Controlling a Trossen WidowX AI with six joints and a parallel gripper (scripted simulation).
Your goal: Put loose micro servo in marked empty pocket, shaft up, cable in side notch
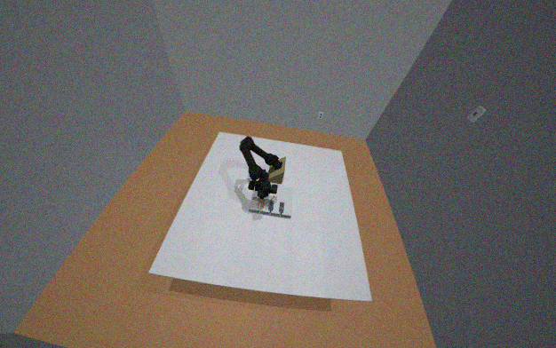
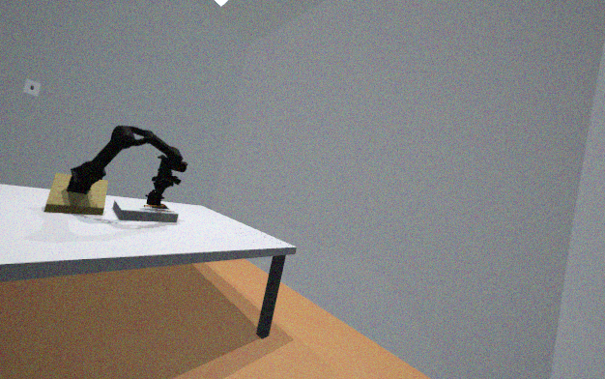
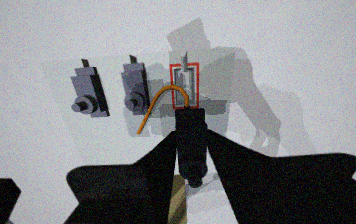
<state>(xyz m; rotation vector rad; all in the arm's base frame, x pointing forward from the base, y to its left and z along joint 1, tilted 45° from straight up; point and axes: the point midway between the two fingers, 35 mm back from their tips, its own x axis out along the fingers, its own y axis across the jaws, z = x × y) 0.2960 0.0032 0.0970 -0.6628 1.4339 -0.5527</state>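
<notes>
My gripper (image 3: 190, 134) (image 1: 263, 198) (image 2: 154, 205) is shut on the dark loose micro servo (image 3: 190, 125), whose body stands between the fingertips in the wrist view. An orange cable (image 3: 162, 90) comes from the servo's far end, arches up and bends down to the left. The empty pocket (image 3: 184, 82), outlined in red with a notch at its far end, lies just beyond the servo in the wrist view. The servo is over the deck and overlaps the near edge of the red outline in that view. Its exact height above the deck cannot be told.
Two seated servos (image 3: 90, 92) (image 3: 135, 87) stand left of the pocket in the wrist view. The pale deck (image 2: 145, 216) lies on the white table (image 1: 266, 253). A yellowish block (image 2: 74, 210) (image 1: 278, 177) is under the arm's base. The arm's shadow falls across the deck.
</notes>
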